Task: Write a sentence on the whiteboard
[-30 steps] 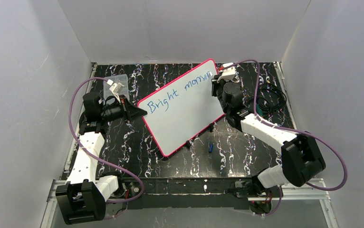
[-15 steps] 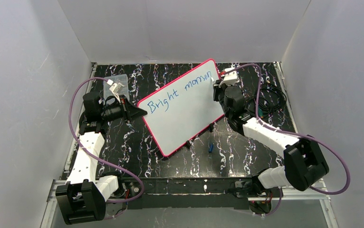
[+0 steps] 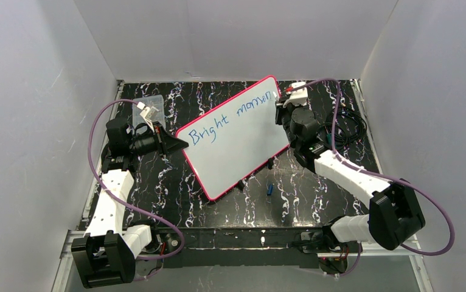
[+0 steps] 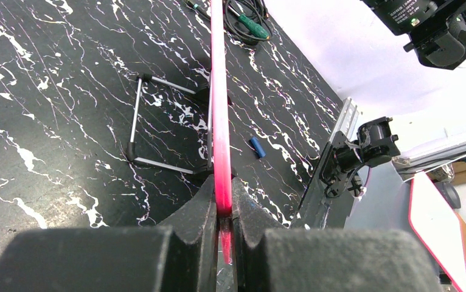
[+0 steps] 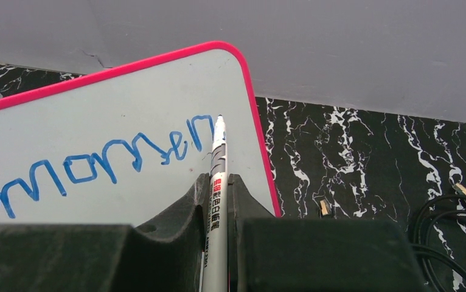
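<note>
Whiteboard (image 3: 233, 143) stands mid-frame in the top view, its left edge pinched by the left gripper (image 4: 223, 190) to steady it. Right gripper (image 5: 218, 180) clamps a marker (image 5: 219, 146), tip at, perhaps touching, the writing (image 5: 109, 167), which reads "Bright momen" near the upper-right corner.

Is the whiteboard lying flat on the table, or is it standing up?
Standing up. The whiteboard leans on a wire stand, and the left gripper clamps its pink rim.
</note>
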Robot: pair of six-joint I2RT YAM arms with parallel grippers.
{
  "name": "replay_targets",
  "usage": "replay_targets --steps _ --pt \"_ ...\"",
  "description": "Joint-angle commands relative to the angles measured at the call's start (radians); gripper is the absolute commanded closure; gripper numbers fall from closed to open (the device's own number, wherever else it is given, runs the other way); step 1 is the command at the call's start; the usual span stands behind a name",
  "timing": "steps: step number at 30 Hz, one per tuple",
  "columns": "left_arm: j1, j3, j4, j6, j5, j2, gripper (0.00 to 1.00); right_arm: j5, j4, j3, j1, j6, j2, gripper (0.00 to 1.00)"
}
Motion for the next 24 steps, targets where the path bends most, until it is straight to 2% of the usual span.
replay_targets --steps 1,24 --pt "0.004 0.003 0.048 0.019 0.034 -0.038 1.00 -0.003 0.042 0.066 -0.012 -0.028 0.024 0.99" --pt "0.003 0.006 0.045 0.023 0.034 -0.032 1.00 -0.016 0.045 0.123 -0.033 -0.029 0.126 0.99"
